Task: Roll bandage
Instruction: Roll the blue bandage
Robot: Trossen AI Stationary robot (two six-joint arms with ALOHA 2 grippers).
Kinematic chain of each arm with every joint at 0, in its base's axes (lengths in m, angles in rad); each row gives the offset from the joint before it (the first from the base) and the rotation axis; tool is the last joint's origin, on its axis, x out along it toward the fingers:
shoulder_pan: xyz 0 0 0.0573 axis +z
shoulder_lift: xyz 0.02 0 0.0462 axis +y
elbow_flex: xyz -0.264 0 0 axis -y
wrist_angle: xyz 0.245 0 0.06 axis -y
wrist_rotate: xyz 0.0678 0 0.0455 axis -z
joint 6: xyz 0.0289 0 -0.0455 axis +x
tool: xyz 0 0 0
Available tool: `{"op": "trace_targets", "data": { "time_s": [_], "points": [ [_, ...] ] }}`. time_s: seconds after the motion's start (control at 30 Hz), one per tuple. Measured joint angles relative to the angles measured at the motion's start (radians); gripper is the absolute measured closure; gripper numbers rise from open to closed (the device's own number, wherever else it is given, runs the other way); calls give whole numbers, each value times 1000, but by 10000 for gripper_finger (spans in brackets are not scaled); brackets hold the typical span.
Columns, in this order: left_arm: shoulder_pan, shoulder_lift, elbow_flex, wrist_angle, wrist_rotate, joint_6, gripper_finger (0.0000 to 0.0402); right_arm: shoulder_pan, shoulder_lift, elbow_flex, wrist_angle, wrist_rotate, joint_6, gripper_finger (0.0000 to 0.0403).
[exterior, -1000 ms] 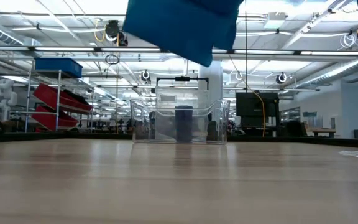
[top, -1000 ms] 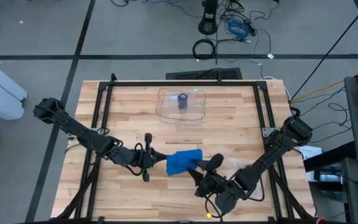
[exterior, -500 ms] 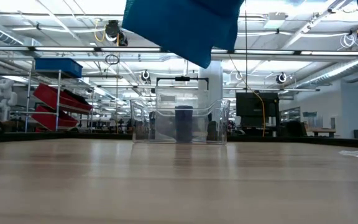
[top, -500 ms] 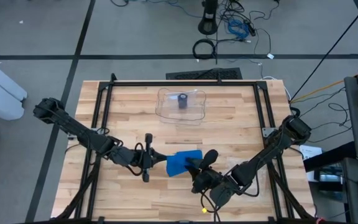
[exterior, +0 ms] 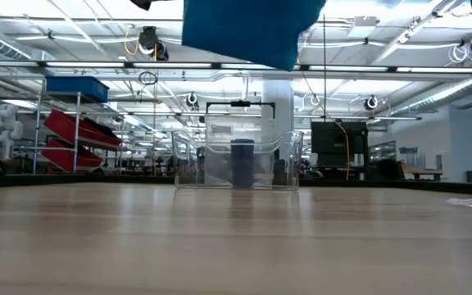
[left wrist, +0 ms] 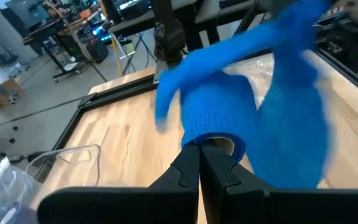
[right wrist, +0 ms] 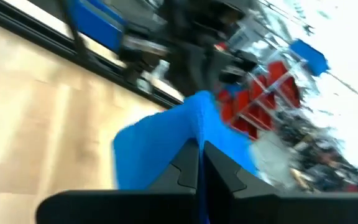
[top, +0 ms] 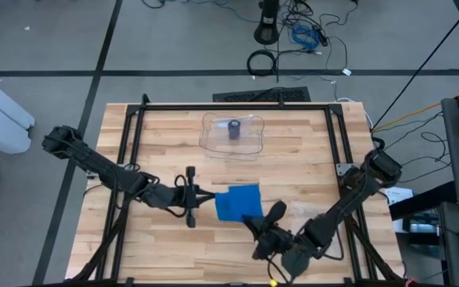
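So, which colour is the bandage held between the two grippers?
The bandage is bright blue; the high view shows it best.

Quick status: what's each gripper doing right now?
Left gripper: closed on the rolled end of the blue bandage.
Right gripper: closed on the bandage's loose end.

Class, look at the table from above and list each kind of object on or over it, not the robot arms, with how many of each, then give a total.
Blue bandage: 1
Clear plastic container: 1
Dark roll inside the container: 1
Clear plastic wrapper: 1
Total: 4
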Motion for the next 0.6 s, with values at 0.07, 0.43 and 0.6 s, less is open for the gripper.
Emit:
{"op": "trace_targets", "data": {
  "time_s": [0.07, 0.43, 0.6],
  "points": [
    [3, 0, 0, 2, -4, 0, 402, 15, 0, 0, -3, -58, 44, 402],
    [-9, 0, 0, 44, -68, 1, 402, 11, 0, 0, -164, -318, 404, 403],
    [-10, 0, 0, 48, -102, 9, 402, -3, 3, 0, -268, -446, 573, 400]
  ]
}}
